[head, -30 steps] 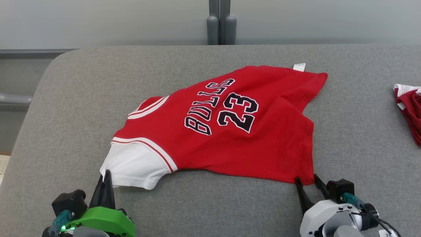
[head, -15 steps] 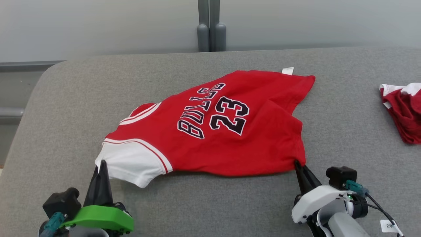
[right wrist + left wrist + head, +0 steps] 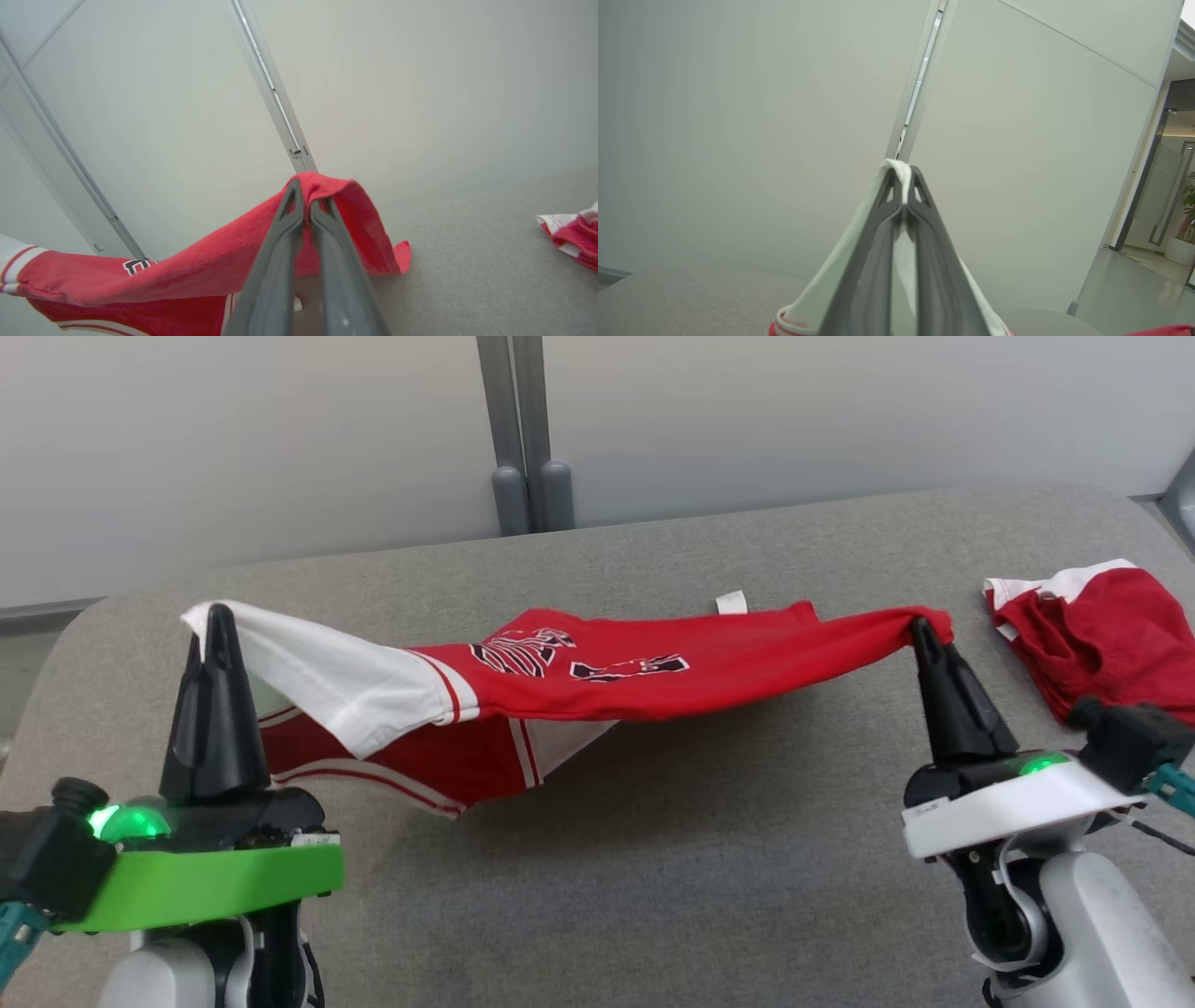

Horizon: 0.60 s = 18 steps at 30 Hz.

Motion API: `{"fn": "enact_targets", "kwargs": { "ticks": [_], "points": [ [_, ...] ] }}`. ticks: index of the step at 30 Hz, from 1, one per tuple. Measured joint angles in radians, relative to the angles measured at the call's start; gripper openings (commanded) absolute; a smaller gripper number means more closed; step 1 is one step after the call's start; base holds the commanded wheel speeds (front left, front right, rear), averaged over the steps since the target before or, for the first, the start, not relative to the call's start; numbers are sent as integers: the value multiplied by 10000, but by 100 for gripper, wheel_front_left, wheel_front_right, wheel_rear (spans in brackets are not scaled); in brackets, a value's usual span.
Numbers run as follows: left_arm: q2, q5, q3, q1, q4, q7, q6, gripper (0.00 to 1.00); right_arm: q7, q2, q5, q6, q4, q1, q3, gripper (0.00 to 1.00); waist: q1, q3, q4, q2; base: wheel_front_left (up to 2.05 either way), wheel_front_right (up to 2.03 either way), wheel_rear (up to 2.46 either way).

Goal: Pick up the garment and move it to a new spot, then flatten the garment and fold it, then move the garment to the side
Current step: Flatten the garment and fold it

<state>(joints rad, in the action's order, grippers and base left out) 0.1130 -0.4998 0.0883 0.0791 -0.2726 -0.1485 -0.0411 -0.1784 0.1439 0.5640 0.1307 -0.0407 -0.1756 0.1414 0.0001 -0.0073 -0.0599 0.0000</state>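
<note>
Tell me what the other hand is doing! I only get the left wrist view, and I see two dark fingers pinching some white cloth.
Observer: The right gripper is shut on a red corner of the same red and white basketball jersey, at the opposite end from your left gripper.
Operator: Is the shirt up in the air?
Observer: It hangs stretched between the two grippers above the grey padded table, sagging lowest near your side.
Operator: Is anything else there?
Observer: Yes, a second crumpled red and white garment lies on the table to the right of the right gripper.
</note>
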Motion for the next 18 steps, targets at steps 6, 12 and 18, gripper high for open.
{"fn": "enact_targets", "kwargs": {
  "ticks": [6, 12, 18],
  "points": [
    [320, 58, 50, 616, -1916, 663, -54, 0, 759, 132, 155, -2, 2518, 300, -874, 0, 0, -164, -350, 0, 0, 0, 0],
    [825, 483, 236, 1726, -3624, 1668, -107, 0, 1732, 86, 284, -2, 4840, 407, -1787, 0, 0, -88, -489, 0, 0, 0, 0],
    [1181, 593, 437, 3060, -4117, 2685, -69, 0, 2479, 96, 322, -2, 5917, 279, -2406, 0, 0, 240, -493, 0, 0, 0, 0]
  ]
}}
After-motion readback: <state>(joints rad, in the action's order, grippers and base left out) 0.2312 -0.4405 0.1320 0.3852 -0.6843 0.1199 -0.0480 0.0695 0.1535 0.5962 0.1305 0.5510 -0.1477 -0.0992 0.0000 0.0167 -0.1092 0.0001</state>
